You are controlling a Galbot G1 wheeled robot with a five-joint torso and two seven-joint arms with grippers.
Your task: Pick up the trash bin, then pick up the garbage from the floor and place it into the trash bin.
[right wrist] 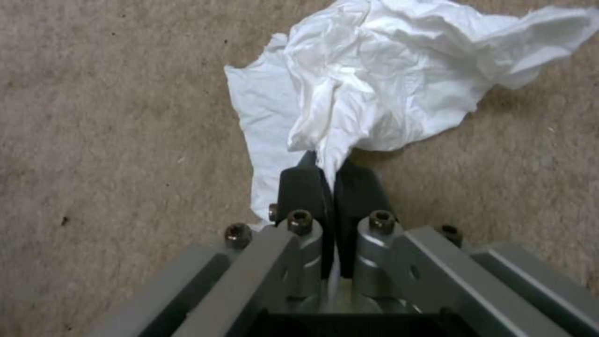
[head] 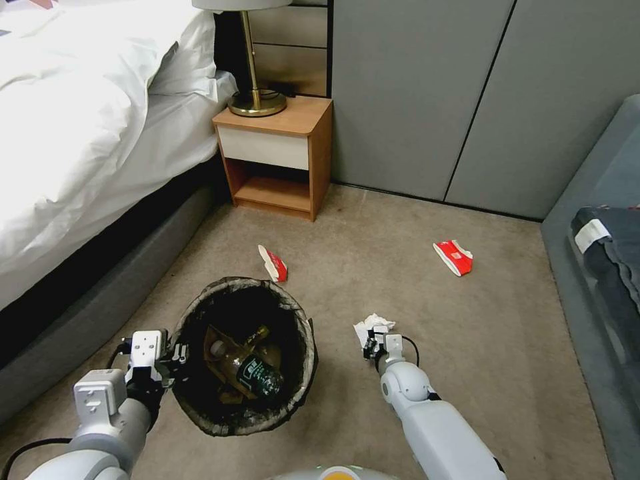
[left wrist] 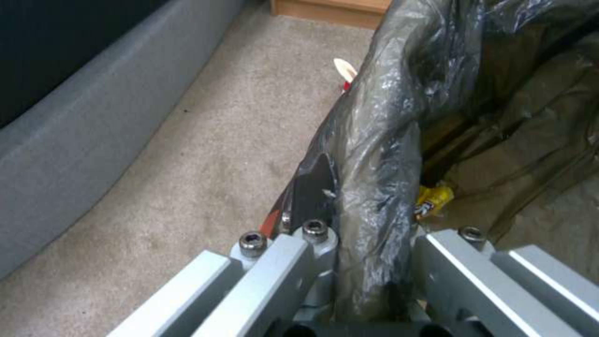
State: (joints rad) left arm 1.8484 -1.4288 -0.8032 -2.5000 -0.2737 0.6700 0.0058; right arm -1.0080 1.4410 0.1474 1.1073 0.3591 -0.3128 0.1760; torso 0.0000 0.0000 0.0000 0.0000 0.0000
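Inside, the trash bin (head: 244,357) holds a bottle (head: 257,375) and carton (head: 220,363).

My arms are smooth pale grey shells with rounded joints, and a thin black cable loops beside each wrist. My left gripper (head: 175,355) carries a boxy white block with small dark holes; my right gripper (head: 369,345) ends in black fingers (right wrist: 304,189). Up close, both have silvery-grey metal bars fastened with dark hex-socket screws.
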